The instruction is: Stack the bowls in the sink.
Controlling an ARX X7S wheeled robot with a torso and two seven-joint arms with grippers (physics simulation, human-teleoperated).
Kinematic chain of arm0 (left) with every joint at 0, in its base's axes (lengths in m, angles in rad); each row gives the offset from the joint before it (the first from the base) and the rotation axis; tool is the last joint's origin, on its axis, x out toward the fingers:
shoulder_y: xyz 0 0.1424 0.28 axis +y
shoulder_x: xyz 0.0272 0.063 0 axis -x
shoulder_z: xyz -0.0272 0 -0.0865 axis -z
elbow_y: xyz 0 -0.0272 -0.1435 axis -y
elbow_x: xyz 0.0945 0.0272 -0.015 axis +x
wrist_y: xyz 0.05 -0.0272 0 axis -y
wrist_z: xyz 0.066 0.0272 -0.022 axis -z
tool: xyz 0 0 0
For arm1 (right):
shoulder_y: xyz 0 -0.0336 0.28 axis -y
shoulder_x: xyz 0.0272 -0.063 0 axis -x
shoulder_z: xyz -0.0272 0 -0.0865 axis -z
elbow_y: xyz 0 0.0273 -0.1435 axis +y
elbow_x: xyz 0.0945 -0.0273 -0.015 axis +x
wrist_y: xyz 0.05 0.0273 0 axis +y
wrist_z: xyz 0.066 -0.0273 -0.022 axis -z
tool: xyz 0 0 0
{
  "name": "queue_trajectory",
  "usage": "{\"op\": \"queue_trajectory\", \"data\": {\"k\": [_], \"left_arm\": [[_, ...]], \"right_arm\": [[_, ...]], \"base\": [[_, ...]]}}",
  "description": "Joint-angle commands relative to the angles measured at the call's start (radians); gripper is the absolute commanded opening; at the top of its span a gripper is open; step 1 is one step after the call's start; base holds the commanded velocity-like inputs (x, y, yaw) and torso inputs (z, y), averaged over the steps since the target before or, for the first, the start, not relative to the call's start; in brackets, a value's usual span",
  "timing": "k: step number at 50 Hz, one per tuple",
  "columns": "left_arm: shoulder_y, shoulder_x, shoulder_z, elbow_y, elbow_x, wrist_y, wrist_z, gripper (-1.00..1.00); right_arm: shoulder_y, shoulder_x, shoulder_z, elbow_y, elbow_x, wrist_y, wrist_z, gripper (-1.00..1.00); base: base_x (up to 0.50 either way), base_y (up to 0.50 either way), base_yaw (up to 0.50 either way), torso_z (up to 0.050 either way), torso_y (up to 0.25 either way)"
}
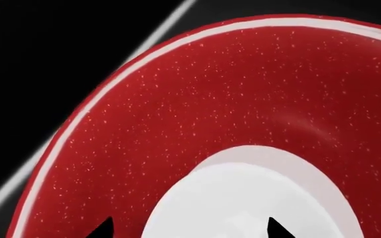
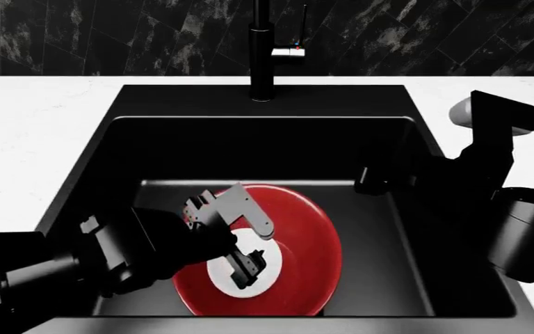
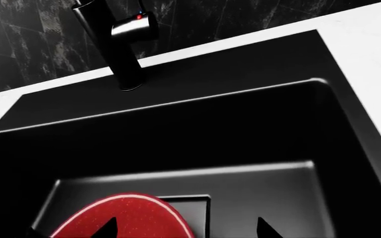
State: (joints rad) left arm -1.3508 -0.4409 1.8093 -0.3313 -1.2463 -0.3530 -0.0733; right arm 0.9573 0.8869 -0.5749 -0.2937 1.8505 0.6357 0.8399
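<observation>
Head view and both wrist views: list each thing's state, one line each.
Large glossy red speckled bowl: upright on the sink floor.
Small white bowl: inside the red bowl.
Matte black sink: dry, holding both bowls.
Left gripper: over the white bowl; jaws unclear.
Right gripper: open, empty.

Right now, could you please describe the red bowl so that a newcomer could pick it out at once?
Find the black sink set in the white counter, below the black faucet. On its floor lies the red bowl, with the left gripper over its pale middle. It is the only glossy, speckled red thing there.
</observation>
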Motion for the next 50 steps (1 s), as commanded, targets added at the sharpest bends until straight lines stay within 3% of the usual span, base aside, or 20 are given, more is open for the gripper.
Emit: {"op": "queue_trajectory", "data": {"k": [1,28,37,50], "left_arm": [[-0.013,-0.017,-0.018,0.027,-0.007,0.007,-0.007,1.0],[-0.077,-0.216,-0.192,0.27,-0.045,0.176,-0.186,1.0],[-0.075,-0.264,-0.254,0.298,-0.101,0.219,-0.257,1.0],[-0.043,-0.34,-0.294,0.384,-0.071,0.303,-0.378,1.0]], "right_arm": [[-0.002,0.005,0.002,-0.001,0.002,-0.001,-0.001,1.0],[0.043,0.003,0.011,-0.044,0.005,0.014,0.002,1.0],[0.081,-0.002,0.005,-0.073,-0.067,0.028,0.005,1.0],[0.041,0.021,0.034,-0.112,-0.125,-0.016,-0.052,1.0]], "base": [[0.0,0.0,0.0,0.0,0.0],[0.0,0.0,0.0,0.0,0.0],[0.0,0.0,0.0,0.0,0.0],[0.0,0.0,0.0,0.0,0.0]]}}
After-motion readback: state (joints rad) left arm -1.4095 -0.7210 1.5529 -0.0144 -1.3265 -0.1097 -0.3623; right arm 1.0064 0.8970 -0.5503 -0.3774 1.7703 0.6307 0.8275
